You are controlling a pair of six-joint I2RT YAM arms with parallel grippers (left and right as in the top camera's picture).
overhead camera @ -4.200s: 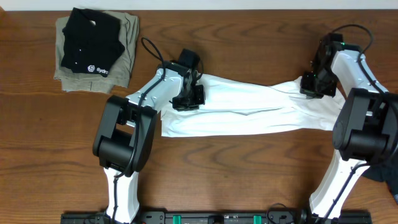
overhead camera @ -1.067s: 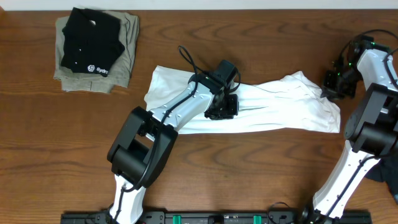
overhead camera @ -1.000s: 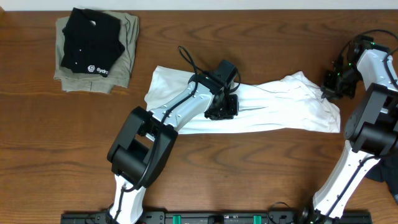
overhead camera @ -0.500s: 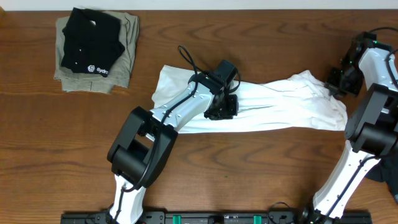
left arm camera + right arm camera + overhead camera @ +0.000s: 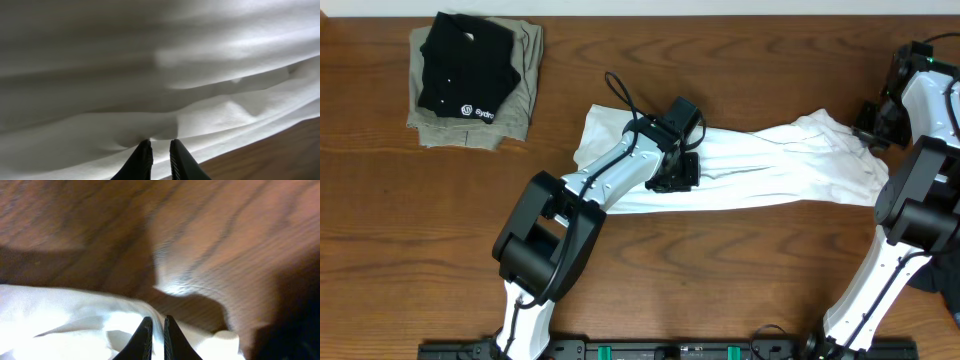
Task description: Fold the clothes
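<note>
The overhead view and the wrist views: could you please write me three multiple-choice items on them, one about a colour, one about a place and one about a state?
1. What colour is the spread-out T-shirt?
A) black B) white C) khaki
2. Where does the folded black shirt lie?
A) on the T-shirt B) on the khaki garment C) under an arm
3. How is the left gripper?
A) wide open B) shut on the black shirt C) slightly open above the T-shirt

1 B: it shows white in every view.
2 B: khaki shows past its edges.
3 C: the slightly parted fingertips hold nothing above the white cloth.
</note>
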